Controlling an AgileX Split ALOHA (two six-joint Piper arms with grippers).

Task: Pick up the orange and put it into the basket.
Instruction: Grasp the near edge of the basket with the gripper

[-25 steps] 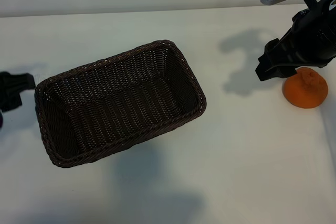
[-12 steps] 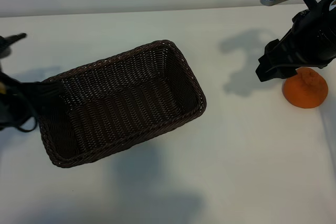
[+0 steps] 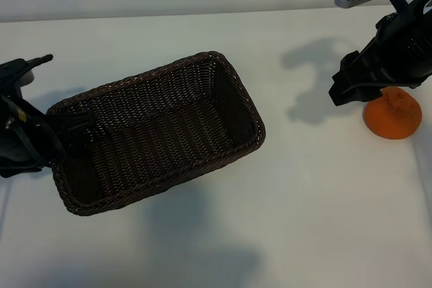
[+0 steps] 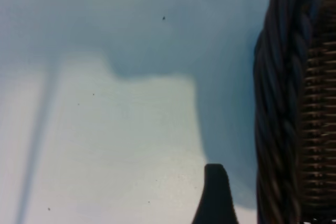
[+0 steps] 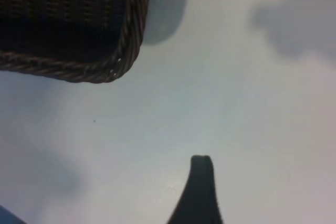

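Orange on the table, outside the basket, both grippers empty.

The orange sits at the table's right edge, seen only in the exterior view, with the right gripper just above and beside it, jaws apart. The basket lies well apart at centre-left; the left gripper, jaws apart, hangs at its left end. The left wrist view shows that braided rim close beside one finger.
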